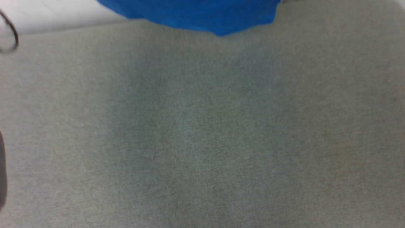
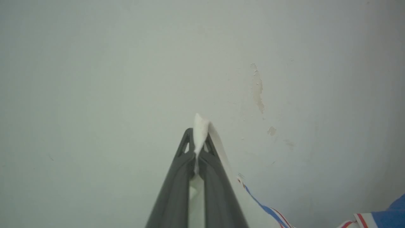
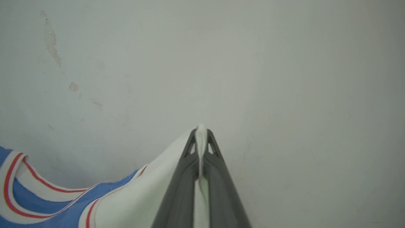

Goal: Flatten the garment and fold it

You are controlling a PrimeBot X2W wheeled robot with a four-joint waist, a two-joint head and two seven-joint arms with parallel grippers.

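Note:
The garment [image 1: 196, 14] is a royal-blue jersey; in the head view its lower hem hangs at the top edge over the grey surface [image 1: 202, 133]. My left gripper [image 2: 197, 142] is shut on a pinch of the garment's white sleeve cloth [image 2: 200, 126], with red-and-white striped trim [image 2: 269, 210] trailing to the lower right. My right gripper [image 3: 200, 141] is shut on white sleeve cloth [image 3: 148, 190] too; the striped collar and blue body [image 3: 38, 202] hang at its lower left. Both grippers point at a pale wall.
A pale wall [image 2: 126, 63] with chipped paint patches [image 2: 258, 88] stands behind both grippers. A grey fabric-covered surface spans the head view, with a white strip [image 1: 47, 15] and a dark looped cable [image 1: 12, 34] at its far left.

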